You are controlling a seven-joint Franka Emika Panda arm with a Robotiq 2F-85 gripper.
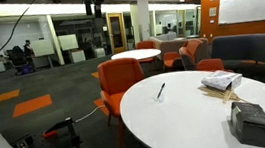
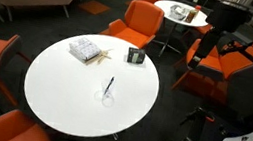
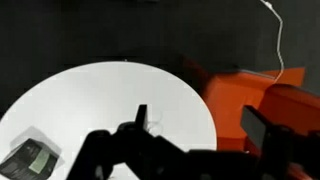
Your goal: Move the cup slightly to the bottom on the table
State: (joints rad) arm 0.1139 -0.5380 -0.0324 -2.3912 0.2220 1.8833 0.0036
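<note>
Black hand (image 3: 186, 138) spread wide, clear of cup (image 2: 108, 99)

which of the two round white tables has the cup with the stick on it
The large table nearest the camera; the cup stands near its middle. The smaller table sits farther back among orange chairs.

Orange chairs (image 1: 121, 77) surround a smaller round white table (image 1: 135, 54) on dark grey carpet (image 1: 57, 77) with orange patches, glass-walled rooms (image 1: 78, 35) behind.

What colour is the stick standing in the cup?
Dark, near black: the stick shows best in an exterior view, against the white table.
</note>
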